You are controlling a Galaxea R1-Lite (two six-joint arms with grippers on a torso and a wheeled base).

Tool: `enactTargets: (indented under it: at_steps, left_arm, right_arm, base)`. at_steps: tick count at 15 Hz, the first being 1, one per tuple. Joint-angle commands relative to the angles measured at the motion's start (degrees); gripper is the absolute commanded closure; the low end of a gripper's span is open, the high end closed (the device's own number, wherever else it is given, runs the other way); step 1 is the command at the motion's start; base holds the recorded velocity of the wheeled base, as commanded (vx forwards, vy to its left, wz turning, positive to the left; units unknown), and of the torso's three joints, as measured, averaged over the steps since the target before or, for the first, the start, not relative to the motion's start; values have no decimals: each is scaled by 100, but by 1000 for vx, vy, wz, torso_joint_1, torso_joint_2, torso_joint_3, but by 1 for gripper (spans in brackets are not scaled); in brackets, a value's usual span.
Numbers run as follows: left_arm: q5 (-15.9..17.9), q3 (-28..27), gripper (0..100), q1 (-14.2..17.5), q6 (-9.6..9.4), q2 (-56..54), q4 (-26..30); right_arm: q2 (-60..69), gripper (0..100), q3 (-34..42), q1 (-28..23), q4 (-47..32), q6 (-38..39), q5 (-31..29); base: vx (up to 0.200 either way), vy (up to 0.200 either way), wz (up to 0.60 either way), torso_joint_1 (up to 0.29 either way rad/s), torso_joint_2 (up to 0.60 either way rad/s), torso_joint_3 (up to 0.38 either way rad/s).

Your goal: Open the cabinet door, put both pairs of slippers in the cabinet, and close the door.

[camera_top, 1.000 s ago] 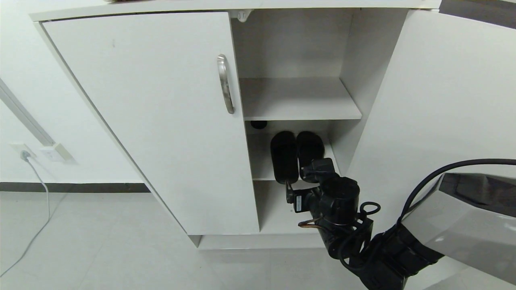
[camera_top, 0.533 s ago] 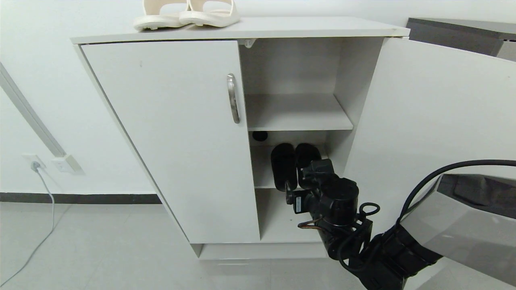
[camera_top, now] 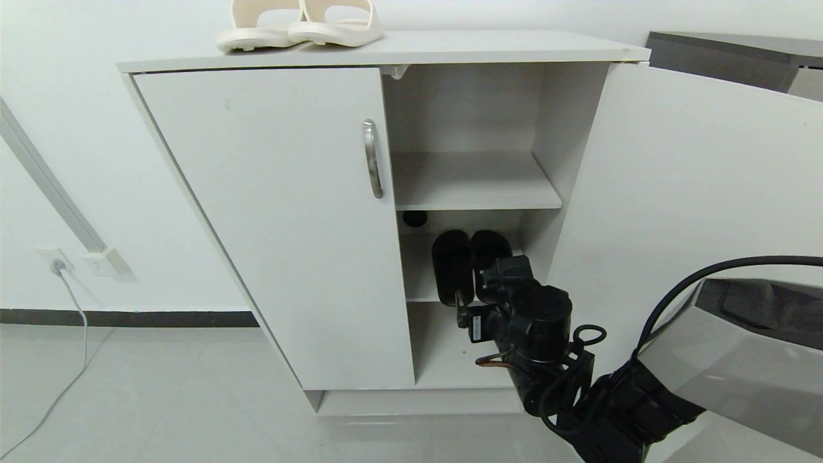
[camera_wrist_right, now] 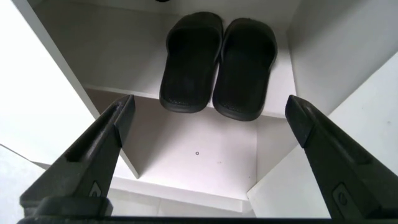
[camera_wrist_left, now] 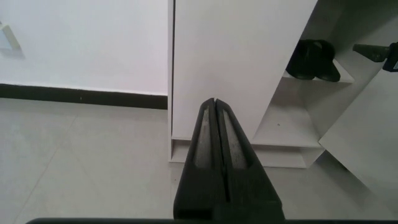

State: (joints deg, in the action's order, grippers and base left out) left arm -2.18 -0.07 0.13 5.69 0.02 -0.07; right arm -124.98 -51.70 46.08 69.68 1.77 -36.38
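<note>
Finding the black slippers [camera_top: 472, 263] lying side by side on the middle shelf [camera_top: 418, 292] of the cabinet [camera_top: 450, 45], near ends poking slightly over the shelf's front edge. Spotting the cream slippers [camera_top: 299, 26] sitting on the cabinet top, at about eleven o'clock from the black pair. Judging one pair stowed and the cream pair next.

Holding the right gripper [camera_top: 485, 286] spread wide and empty just in front of the black pair. Keeping the left gripper [camera_wrist_left: 215, 106] pressed shut on nothing, low before the cabinet's foot.

Probably calling for drawing the right arm straight out past the open door [camera_top: 675, 193] at three o'clock, then pinching both cream slippers together and sliding them deep onto the bare upper shelf [camera_top: 476, 180] at twelve o'clock.

Reading both pairs as moulded foam or rubber slides: matte, rounded, broad-strapped, likely squashing under a pinch. Reading the cabinet as smooth white laminate, flat and square-edged, probably slippery. Noting a curved brushed-metal handle [camera_top: 372, 159] on the shut door [camera_top: 276, 212] at nine o'clock.
</note>
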Motion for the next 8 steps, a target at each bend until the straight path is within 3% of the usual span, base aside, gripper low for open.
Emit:
enactTargets:
  at_steps: [1,4,8]
  left_arm:
    - [-2,-1,100,4,2,6,-1]
    - [-2,-1,100,4,11,6,-1]
    - [-2,-1,100,4,11,6,-1]
  right_arm:
    - [-18,0,11,-3,2,8,-1]
    - [-18,0,11,-3,2,8,-1]
    - [-27,0,20,-3,10,-1,-10]
  base:
    - [0,0,0,0,0,0]
    - [0,0,0,0,0,0]
    - [0,200,0,6,-2,1]
